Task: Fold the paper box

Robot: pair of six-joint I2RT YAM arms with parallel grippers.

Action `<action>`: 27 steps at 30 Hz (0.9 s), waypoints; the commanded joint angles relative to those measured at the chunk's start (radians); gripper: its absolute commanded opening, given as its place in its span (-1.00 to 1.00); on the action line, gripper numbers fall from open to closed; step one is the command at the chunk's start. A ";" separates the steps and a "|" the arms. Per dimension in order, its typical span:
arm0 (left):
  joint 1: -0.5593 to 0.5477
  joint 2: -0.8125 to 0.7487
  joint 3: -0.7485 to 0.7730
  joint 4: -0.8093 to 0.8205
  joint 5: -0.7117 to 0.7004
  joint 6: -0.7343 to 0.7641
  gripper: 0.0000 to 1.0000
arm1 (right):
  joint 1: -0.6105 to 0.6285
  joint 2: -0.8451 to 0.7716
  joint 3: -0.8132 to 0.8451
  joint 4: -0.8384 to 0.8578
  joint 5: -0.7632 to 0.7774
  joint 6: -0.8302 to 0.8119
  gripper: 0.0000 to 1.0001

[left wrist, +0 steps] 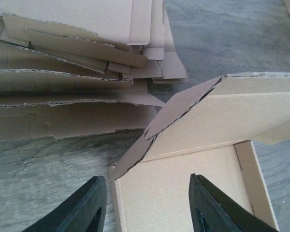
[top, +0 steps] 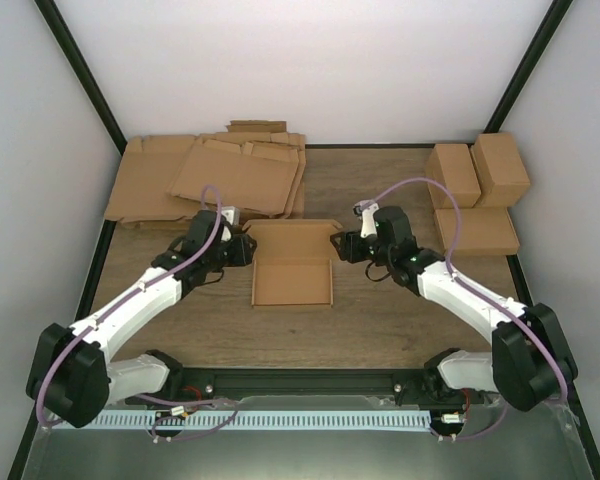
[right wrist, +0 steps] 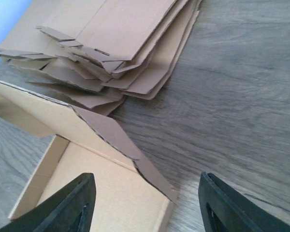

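Brown cardboard: the paper box (top: 292, 282) sits half-folded on the wooden table (top: 380, 320), open side up, between the two arms. The side walls stand. The far panel leans up over the tray, and both wrist views show its corner flaps loose at either end. The piece's long axis runs crosswise between the arms. The crease of the raised panel runs crosswise, from one gripper toward the other.

The left gripper (top: 242, 247) is at the box's far left corner and the right gripper (top: 338, 246) at its far right corner, mirror-like, neither nearer.

The left fingers (left wrist: 82, 210) are spread with the left wall's edge between them, nothing pinched. The right fingers (right wrist: 63, 205) are spread wider with the right corner between them, nothing gripped.

A pile of flat sheets (top: 215, 175) lies just behind the box, to its left. I cannot tell whether they touch.

Judgement: the next move likely comes inward from both sides along the crease line, tucking the corner flaps. Uneven pushes could skew the box.
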 commanded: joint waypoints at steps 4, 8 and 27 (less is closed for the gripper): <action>0.005 0.027 0.058 0.014 0.027 0.031 -0.30 | -0.007 0.053 0.073 0.048 -0.101 -0.019 -0.02; 0.005 0.036 0.066 -0.004 0.013 0.038 -0.35 | -0.007 0.086 0.095 0.022 -0.083 -0.034 -0.11; 0.003 0.091 0.077 -0.007 0.008 0.056 -0.77 | 0.078 0.102 0.138 -0.012 0.061 0.018 -0.89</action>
